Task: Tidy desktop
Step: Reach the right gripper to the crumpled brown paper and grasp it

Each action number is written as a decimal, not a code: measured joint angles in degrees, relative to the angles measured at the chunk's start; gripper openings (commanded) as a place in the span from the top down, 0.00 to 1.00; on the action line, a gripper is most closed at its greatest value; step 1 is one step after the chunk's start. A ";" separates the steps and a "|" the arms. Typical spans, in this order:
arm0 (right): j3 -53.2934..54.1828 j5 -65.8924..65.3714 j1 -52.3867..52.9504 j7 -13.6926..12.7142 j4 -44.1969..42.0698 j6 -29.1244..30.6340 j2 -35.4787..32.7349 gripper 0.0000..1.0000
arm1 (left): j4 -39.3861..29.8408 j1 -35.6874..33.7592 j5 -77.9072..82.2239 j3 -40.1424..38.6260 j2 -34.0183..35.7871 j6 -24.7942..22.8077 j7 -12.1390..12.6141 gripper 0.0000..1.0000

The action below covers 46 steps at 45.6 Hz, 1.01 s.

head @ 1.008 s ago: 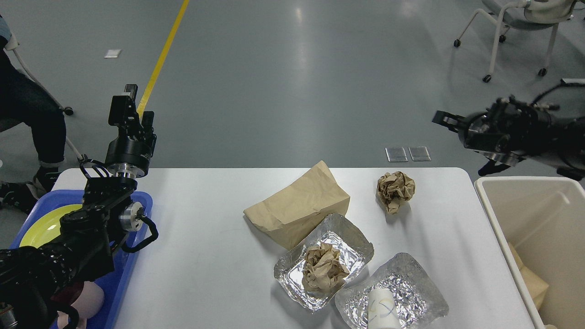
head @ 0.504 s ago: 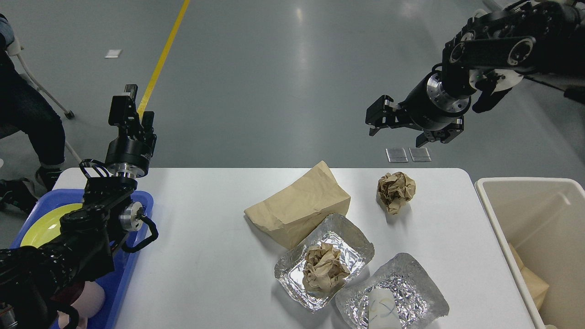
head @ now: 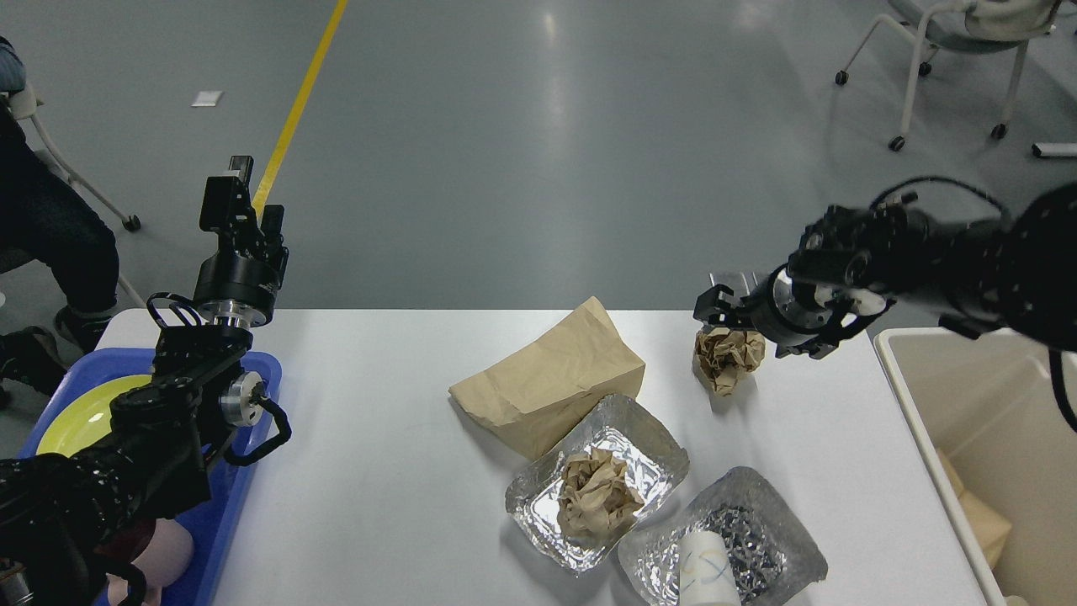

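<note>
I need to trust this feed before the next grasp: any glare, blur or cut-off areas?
Head view: sharp overall; ceiling lights glare on the grey floor; the crinkled silver foil trays sparkle; the right gripper is dark and hard to read; the beige plastic bin is cropped.

On the desktop [head: 379,471], a paper bag [head: 551,387] lies centrally. A crumpled paper ball [head: 728,358] sits at its 3 o'clock. Two foil trays [head: 596,481] [head: 757,539] lie at its 5 o'clock; the nearer holds another paper wad [head: 596,497], the farther a cup [head: 707,576]. A bin [head: 968,404] stands off the desktop's 3 o'clock edge, a tray [head: 227,505] at 9 o'clock.
</note>
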 measured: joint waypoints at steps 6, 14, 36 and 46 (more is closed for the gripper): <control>0.99 0.12 -6.27 -0.10 -3.94 -7.83 0.48 0.00 | 0.00 0.00 0.00 0.00 0.00 0.00 0.00 0.03; 4.86 0.14 -13.04 -0.17 -7.94 -12.63 0.58 0.00 | 0.05 0.00 0.00 0.00 0.00 0.00 0.00 0.03; 9.89 -0.18 -19.69 -0.07 -13.48 -23.59 1.70 0.03 | 0.04 0.00 0.00 0.00 0.00 0.00 0.00 0.03; 10.99 -0.22 -20.41 0.01 -13.48 -25.54 2.01 0.23 | 0.04 0.00 0.00 0.00 0.00 0.00 0.00 0.03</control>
